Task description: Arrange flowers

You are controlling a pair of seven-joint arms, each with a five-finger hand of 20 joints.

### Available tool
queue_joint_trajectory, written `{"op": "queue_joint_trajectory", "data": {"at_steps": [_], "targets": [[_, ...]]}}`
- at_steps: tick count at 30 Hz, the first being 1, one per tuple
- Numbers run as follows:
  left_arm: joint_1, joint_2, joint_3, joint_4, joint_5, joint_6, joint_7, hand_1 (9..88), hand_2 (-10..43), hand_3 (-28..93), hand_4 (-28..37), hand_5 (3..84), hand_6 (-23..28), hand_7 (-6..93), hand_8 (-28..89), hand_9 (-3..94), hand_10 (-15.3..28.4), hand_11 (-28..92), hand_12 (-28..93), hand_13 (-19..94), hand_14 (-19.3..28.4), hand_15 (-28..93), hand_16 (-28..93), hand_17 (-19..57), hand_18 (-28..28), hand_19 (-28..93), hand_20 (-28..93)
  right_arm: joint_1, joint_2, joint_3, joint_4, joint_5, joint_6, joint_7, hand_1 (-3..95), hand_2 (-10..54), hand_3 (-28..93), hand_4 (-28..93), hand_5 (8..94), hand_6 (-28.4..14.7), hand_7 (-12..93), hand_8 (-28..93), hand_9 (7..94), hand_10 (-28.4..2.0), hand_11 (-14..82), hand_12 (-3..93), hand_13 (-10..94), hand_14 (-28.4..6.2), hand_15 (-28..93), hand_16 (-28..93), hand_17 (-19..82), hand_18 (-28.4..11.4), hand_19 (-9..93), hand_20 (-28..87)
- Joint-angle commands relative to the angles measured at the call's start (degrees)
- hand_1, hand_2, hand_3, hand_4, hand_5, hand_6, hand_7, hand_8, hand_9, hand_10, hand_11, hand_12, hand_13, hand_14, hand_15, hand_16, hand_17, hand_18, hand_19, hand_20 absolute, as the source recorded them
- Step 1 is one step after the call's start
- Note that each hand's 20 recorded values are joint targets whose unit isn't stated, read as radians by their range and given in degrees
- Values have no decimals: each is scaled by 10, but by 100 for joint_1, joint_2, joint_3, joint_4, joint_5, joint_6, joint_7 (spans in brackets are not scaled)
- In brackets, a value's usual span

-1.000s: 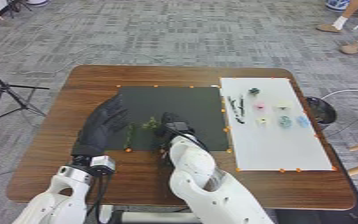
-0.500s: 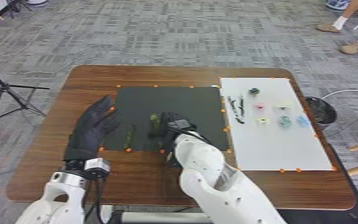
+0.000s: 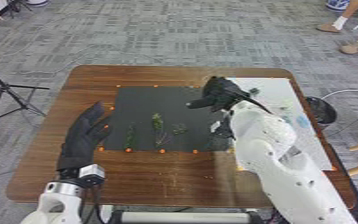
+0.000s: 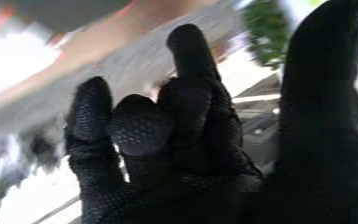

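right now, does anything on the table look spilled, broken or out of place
Nothing stands out: the green sprigs lie flat on the black mat, and I see no spill. The right arm hides part of the white mat, so I can't vouch for that.

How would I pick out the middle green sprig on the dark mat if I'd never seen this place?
On the brown wooden table, find the dark mat. Near its middle, look for the green sprig lying between two other bits of greenery. Its leafy tip reaches farther from the robot than either neighbour's.
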Motion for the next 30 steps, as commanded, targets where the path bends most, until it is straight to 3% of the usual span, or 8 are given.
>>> {"op": "queue_joint_trajectory", "data": {"at_steps": [1,5,14,20,30], "targets": [[271,-98,-77,-69,-19,-42,59,245,-77,628,-283,245,19,205,-104,209,94,117,214,188,129,173,80,-127,214,422,93,152,296,-53,982,-955,-138,-26,679,-50,-282,-196,696,-25,311,-58,692,-97,628,561,635,-93,837,450,277,-146,795,459],[244,-100,-77,-63,7,-136,48,247,-75,624,-283,245,19,204,-104,210,94,117,213,188,128,173,77,-127,213,421,91,235,274,-90,1350,-1109,-267,1,625,-61,-283,-165,711,-23,324,-66,709,-98,627,560,660,-97,832,447,297,-169,812,453],[259,-72,-94,-74,15,-107,37,246,-75,625,-283,244,18,202,-103,209,94,115,212,187,128,171,77,-127,212,420,91,347,433,-103,1784,-1661,-275,-172,549,-75,-278,-37,730,-26,315,-82,732,-105,619,552,687,-108,820,438,319,-208,840,404],[286,-79,-97,-79,14,-121,36,245,-77,628,-283,244,17,203,-103,209,95,115,213,186,128,170,77,-127,212,420,91,441,481,-97,1836,-1710,-83,-205,475,-89,-46,-83,736,-26,323,-89,741,-105,621,542,699,-110,818,427,326,-222,861,360],[273,-85,-100,-69,19,-155,40,244,-76,630,-283,243,17,203,-103,209,94,116,213,186,127,171,78,-128,213,421,91,614,726,-96,2014,-1787,96,-264,463,-95,138,-156,733,-25,338,-89,741,-105,622,548,694,-112,820,430,321,-222,861,358]]}}
